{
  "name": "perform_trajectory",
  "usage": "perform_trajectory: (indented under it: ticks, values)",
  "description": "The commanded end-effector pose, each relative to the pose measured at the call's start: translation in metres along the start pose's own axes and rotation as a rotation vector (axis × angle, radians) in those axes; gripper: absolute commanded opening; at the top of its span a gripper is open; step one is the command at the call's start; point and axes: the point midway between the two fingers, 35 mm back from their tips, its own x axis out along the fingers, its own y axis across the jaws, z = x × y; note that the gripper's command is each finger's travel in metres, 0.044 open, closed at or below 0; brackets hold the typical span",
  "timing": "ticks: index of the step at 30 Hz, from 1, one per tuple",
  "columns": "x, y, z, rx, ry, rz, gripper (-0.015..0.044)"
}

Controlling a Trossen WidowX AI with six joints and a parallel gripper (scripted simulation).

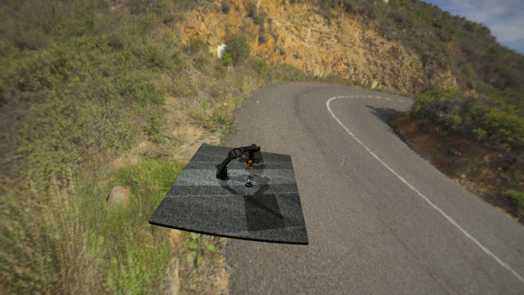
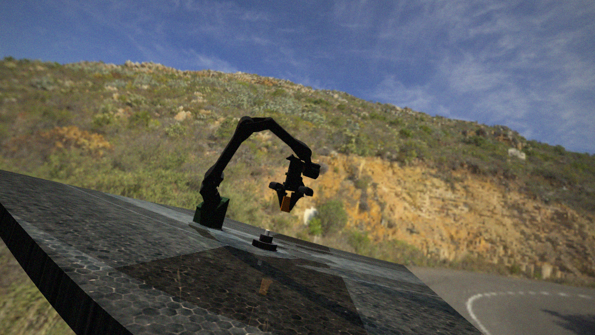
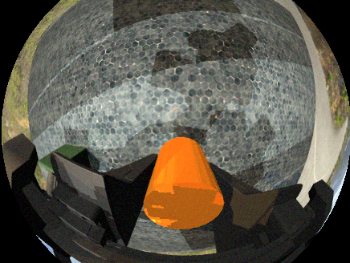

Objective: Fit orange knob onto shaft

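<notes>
The orange knob (image 1: pixel 250 163) (image 2: pixel 286 204) (image 3: pixel 182 172) is held between the two fingers, well above the table. My gripper (image 1: pixel 250 163) (image 2: pixel 286 205) (image 3: pixel 181 163) is shut on it. The wrist view shows the knob's near end face and side; its hole is hidden. The dark round pedestal (image 1: pixel 248 184) (image 2: pixel 263 245) stands on the table, stepped, with the silver shaft (image 1: pixel 248 180) (image 2: pixel 267 233) upright on top. The knob is above and apart from the shaft, to its right in the exterior view. The shaft's flat side cannot be made out. The wrist view does not show the pedestal.
The table (image 1: pixel 205 212) (image 2: pixel 137 300) (image 3: pixel 132 72) is a dark slab with a hexagon pattern, shadows and faint reflections. The arm's green base (image 1: pixel 221 173) (image 2: pixel 211 213) (image 3: pixel 66 155) stands on it, left of the pedestal in the top and exterior views.
</notes>
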Motion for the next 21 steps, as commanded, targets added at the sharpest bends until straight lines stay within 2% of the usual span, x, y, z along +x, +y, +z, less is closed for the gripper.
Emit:
perform_trajectory:
  ticks: [1, 21]
  values:
    - [-0.002, 0.002, 0.0, 0.002, 0.001, -0.013, 0.0]
    - [-0.042, 0.026, 0.005, -0.006, 0.0, -0.454, 0.0]
